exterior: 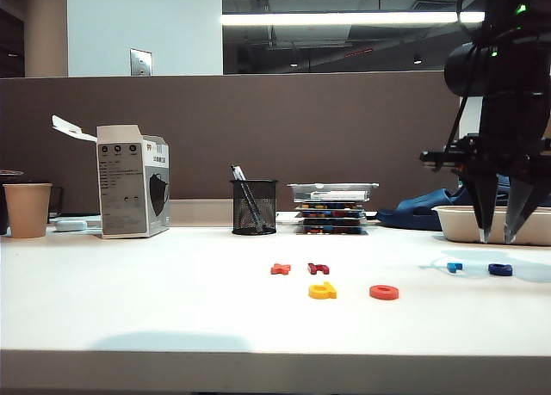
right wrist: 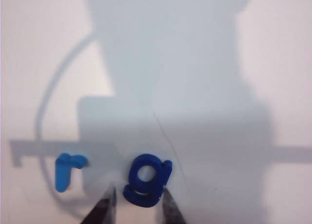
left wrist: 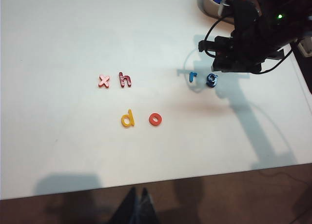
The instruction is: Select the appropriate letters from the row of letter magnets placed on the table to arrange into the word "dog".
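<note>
Because the yellow d (left wrist: 127,119) and the orange-red o (left wrist: 155,119) already lie side by side on the table (left wrist: 58,33) in front of the row, only the dark blue g (right wrist: 145,179) is missing, so the right gripper (exterior: 504,237) hangs above it, jaws partly open and empty, fingertips astride it in the wrist view. Six letters lie out: three needed, plus the x (left wrist: 104,80), h (left wrist: 125,80) and light blue r (right wrist: 66,170). The left gripper (left wrist: 136,209), off the table's near edge, looks closed and empty.
</note>
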